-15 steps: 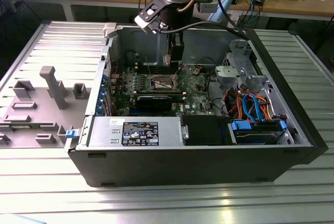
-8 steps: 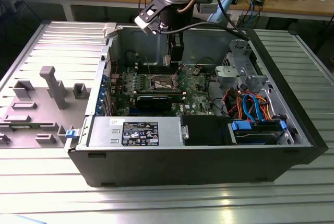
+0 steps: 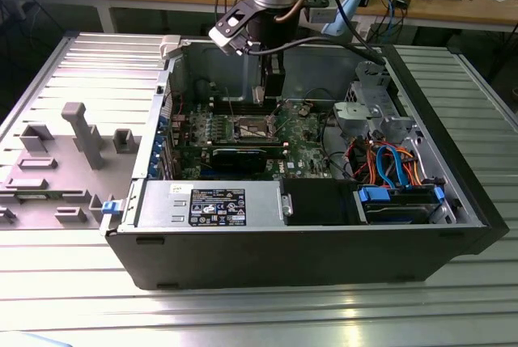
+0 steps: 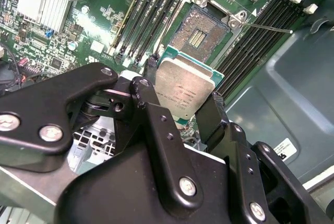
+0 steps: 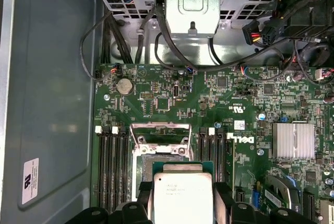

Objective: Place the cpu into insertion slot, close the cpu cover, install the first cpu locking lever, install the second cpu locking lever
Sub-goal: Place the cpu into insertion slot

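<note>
The cpu point(image 5: 181, 198) hides part of the insertion slot point(image 5: 156, 156) beneath it.

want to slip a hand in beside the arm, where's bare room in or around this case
Free: the ribbed table in front of the case, and the grey panel beside the memory slots. Crowded: the cable bundle by the drive cage, and around the socket, where the pincer holds the chip.

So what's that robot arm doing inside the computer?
It is working inside the open computer. The gripper has its jaws shut on the cpu, a small silvery square, and holds it above the green board, close to the insertion slot. The slot is open and empty, so the cpu is not in yet.
</note>
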